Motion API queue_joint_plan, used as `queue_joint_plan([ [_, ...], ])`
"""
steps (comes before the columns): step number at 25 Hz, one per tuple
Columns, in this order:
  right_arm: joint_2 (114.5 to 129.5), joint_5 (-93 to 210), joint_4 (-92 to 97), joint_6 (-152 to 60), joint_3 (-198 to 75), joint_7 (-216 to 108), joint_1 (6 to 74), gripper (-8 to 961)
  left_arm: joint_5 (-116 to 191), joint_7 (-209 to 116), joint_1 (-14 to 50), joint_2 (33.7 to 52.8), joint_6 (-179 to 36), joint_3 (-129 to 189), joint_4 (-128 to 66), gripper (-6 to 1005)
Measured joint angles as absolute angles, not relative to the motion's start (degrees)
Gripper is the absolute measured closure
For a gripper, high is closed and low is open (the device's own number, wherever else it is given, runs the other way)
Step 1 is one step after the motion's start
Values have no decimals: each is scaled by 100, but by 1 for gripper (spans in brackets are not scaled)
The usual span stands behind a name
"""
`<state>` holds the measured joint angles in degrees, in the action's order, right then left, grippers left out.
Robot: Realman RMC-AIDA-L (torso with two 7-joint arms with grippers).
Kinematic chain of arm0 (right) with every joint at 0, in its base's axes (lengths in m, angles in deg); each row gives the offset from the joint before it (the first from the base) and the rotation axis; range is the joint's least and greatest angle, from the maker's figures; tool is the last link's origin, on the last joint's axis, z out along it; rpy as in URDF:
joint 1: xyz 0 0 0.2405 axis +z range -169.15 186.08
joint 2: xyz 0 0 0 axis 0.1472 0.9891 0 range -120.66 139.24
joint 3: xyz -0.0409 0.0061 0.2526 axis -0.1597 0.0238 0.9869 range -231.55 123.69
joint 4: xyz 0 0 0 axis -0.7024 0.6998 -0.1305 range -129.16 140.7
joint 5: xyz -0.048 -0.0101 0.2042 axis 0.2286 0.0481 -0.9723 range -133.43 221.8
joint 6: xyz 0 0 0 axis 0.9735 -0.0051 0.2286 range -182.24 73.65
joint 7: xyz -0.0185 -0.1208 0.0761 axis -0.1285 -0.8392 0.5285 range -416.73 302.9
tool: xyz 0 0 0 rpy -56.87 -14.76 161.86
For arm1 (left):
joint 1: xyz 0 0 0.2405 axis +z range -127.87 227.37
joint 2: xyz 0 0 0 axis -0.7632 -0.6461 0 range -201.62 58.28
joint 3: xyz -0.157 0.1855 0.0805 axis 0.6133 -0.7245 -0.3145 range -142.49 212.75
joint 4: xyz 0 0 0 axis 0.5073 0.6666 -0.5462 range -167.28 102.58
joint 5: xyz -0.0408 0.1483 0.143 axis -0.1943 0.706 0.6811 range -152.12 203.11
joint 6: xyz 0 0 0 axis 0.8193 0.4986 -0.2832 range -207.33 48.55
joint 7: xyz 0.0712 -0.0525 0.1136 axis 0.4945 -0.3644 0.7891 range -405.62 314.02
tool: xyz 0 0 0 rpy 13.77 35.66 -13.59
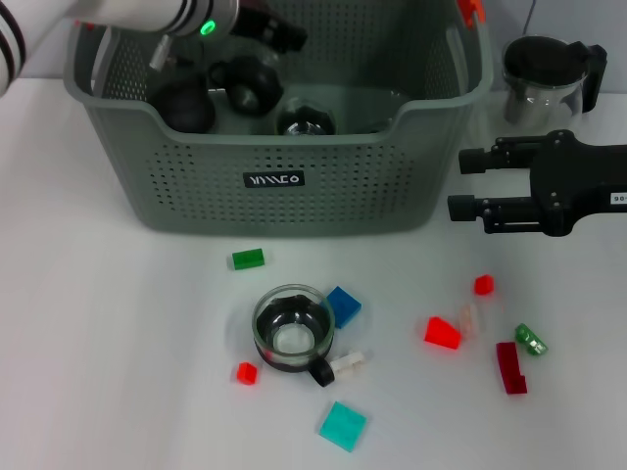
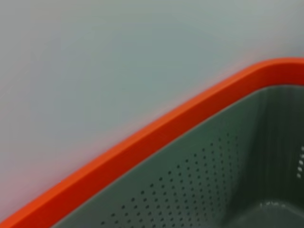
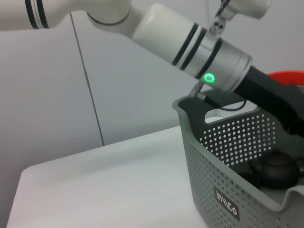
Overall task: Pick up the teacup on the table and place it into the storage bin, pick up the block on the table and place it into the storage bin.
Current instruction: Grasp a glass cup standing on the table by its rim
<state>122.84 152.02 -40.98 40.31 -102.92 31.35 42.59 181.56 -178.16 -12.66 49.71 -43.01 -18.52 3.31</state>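
Observation:
A glass teacup (image 1: 292, 329) with a black handle stands on the white table in front of the storage bin (image 1: 294, 196). Small blocks lie around it: green (image 1: 248, 258), blue (image 1: 343, 305), red (image 1: 246, 372), teal (image 1: 343, 426) and white (image 1: 347, 362). My left gripper (image 1: 277, 32) reaches from the left over the bin's inside; the right wrist view shows it (image 3: 278, 99) above the bin (image 3: 228, 190). The left wrist view shows the bin's orange rim (image 2: 142, 142) and grey inside. To the right of the bin my right gripper (image 1: 468, 184) hovers open, holding nothing.
Inside the bin lie dark teapots (image 1: 183, 104) and a glass cup (image 1: 306, 119). A glass teapot with black lid (image 1: 544, 73) stands at the back right. More blocks lie at the right: red (image 1: 443, 333), small red (image 1: 483, 285), dark red (image 1: 509, 367), green (image 1: 530, 339).

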Motion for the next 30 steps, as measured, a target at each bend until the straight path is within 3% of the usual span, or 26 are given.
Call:
queue_joint_plan([
  [9, 12251, 15202, -4099, 4036, -10240, 3131, 4222, 246, 17145, -18226, -605, 5126, -2309, -1841, 2761, 274],
  [13, 12230, 15202, -4047, 4018, -10191, 3121, 4217, 246, 15760, -17775, 66, 5234, -860, -1906, 4151, 267],
  [21, 12222, 15202, -3993, 3994, -10005, 3116, 4178, 245, 14148, -16139, 1291, 5261, 1313, -2018, 5457, 265],
  [30, 12195, 15202, -3709, 3984, -9944, 3153, 4241, 245, 14470, -14717, 1826, 5279, 2533, -2303, 5135, 266],
])
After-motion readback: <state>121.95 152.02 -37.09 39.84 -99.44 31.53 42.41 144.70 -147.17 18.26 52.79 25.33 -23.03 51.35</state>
